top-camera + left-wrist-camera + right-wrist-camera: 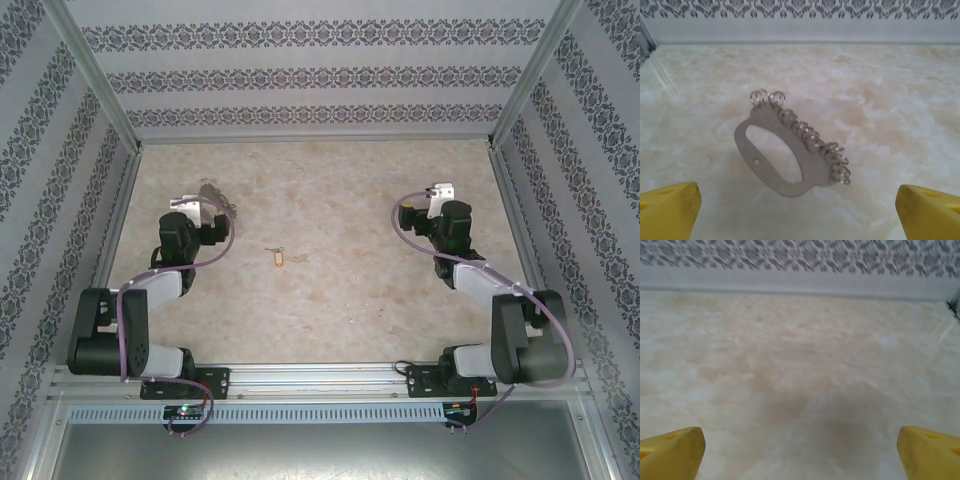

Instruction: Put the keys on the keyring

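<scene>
The keyring [752,150] is a flat silvery oval loop lying on the marble tabletop, with a string of several small wire rings [812,137] along its right edge. It lies just ahead of my left gripper [800,215], which is open, its yellow fingertips [670,210] wide apart and touching nothing. From above, the keyring [212,187] glints at the tip of the left gripper [203,207]. No key shape is clear to me; the keys may be hidden among those rings. My right gripper [433,200] is open over bare table, as the right wrist view [800,455] shows.
A small yellow tag [277,258] lies mid-table between the arms, with a faint pale speck [300,258] to its right, too small to identify. Patterned walls [320,80] and metal frame rails [110,220] close in the table on three sides.
</scene>
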